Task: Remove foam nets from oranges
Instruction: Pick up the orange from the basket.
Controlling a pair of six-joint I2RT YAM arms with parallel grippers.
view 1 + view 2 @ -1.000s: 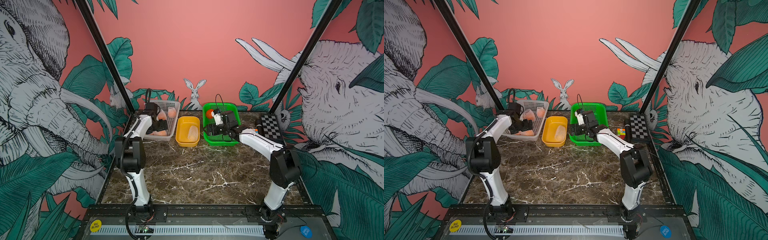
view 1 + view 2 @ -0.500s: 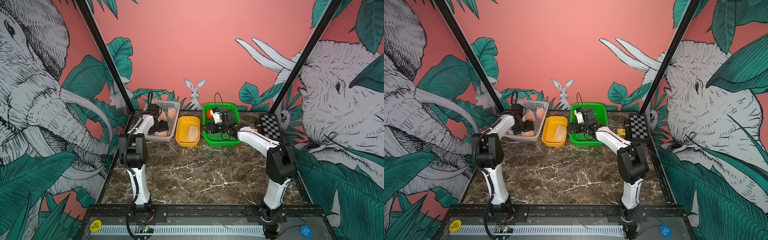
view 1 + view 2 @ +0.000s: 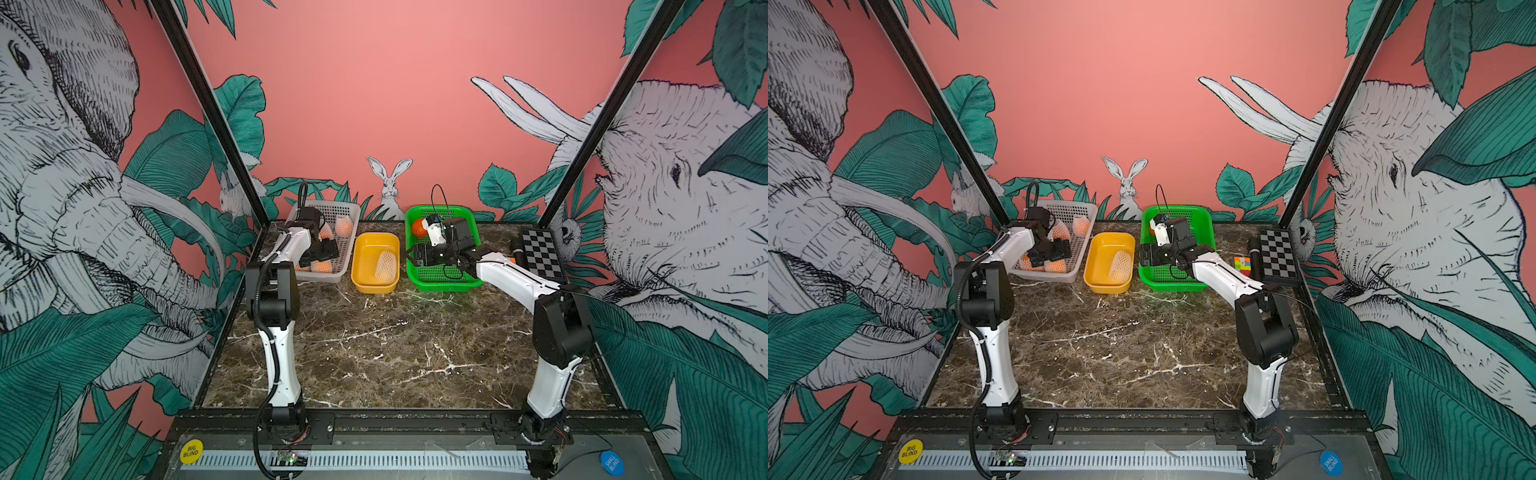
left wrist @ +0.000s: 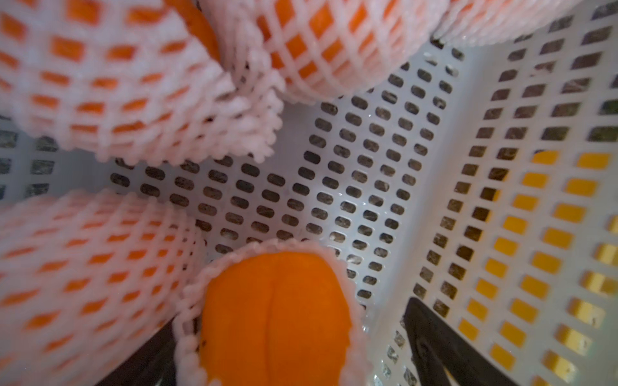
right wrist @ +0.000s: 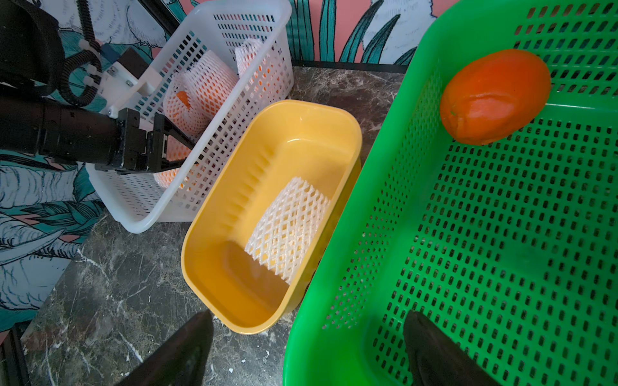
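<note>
My left pincer [image 5: 187, 155], open, straddles a netted orange [image 4: 274, 310]; I should grip mid-fruit, leaving the net [image 4: 182, 314] rim free. My right pincer [image 5: 307, 320] hangs open, empty.

Foam nets [image 4: 110, 83] and their oranges [image 4: 274, 317] close-up, blurry, cut off by the left wrist view's edges

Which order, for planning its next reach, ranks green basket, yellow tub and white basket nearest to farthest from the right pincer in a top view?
1. green basket: under the right pincer, which straddles its wall.
2. yellow tub: next over, in the middle.
3. white basket: farthest, leftmost of the three.
</note>
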